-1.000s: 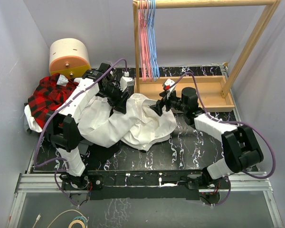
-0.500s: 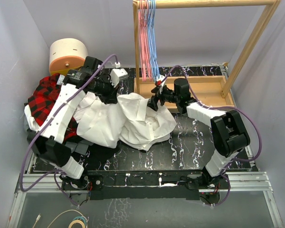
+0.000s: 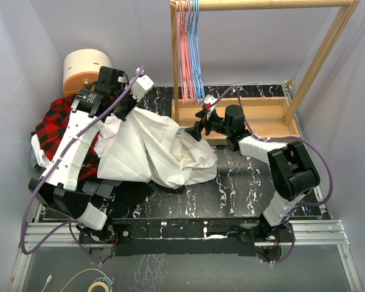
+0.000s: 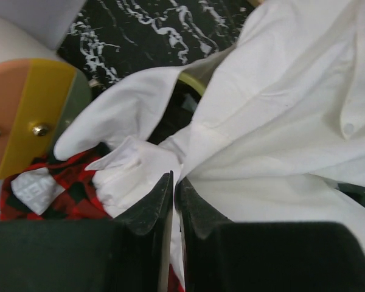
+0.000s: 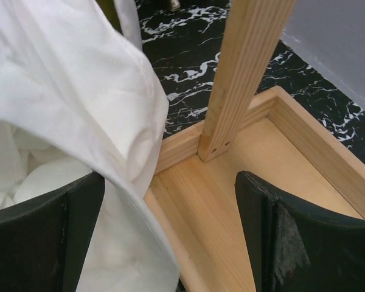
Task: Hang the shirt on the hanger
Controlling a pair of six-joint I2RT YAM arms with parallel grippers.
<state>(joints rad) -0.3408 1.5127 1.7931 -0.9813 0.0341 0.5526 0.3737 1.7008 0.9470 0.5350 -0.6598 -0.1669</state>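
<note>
The white shirt (image 3: 158,149) lies bunched on the black marbled table, its upper left edge lifted. My left gripper (image 3: 123,114) is shut on a thin fold of the shirt (image 4: 280,109), and white fabric shows between the closed fingers (image 4: 173,179). My right gripper (image 3: 198,129) is open at the shirt's right edge, over the corner of the wooden rack base. In the right wrist view the shirt (image 5: 67,91) drapes behind the left finger (image 5: 42,225) and into the gap (image 5: 169,182). Light-blue hangers hang on the rack rail.
Pink-red hangers (image 3: 184,55) hang beside the blue ones. The wooden rack has a post (image 5: 243,79) and a base tray (image 3: 261,118) at the back right. A red-and-black plaid garment (image 3: 55,125) and a round cream-and-orange box (image 3: 87,73) sit at the back left.
My left arm has lifted back and to the left, pulling the shirt's edge up and spreading it. My right gripper has moved back toward the rack base.
</note>
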